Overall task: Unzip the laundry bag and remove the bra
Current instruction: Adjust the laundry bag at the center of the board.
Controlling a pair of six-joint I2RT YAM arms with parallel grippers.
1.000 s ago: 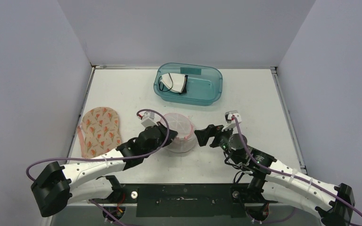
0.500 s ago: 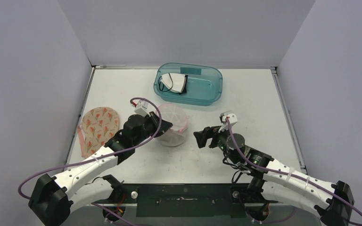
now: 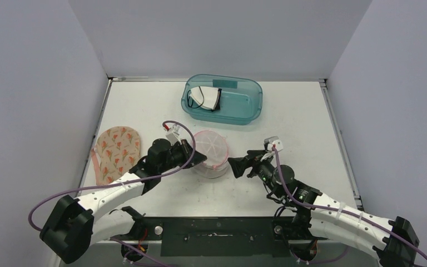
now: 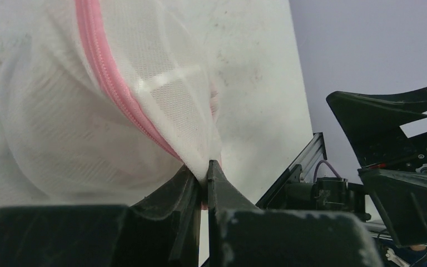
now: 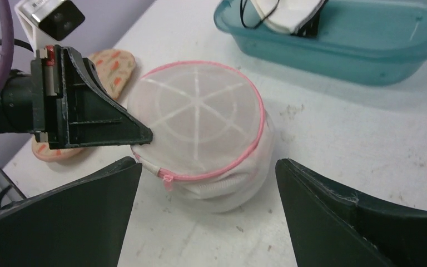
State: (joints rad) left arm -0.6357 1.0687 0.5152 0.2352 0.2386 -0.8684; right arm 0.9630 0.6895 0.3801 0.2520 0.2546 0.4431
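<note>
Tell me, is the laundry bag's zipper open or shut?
Shut, as far as visible: the pink zipper runs unbroken around the laundry bag.

The laundry bag (image 3: 210, 156) is showing white mesh, with white bands crossing like spokes on its top, and a pink zipper (image 5: 222, 173) is running around it. Behind the bag, a tub (image 3: 244, 108) is showing clear teal, with a white garment (image 3: 204, 98) edged in black inside. Left of the bag, a pad (image 3: 118, 151) is wearing beige with orange flowers. The table (image 3: 300, 117) is looking white, the cable (image 5: 4, 28) purple.
</note>
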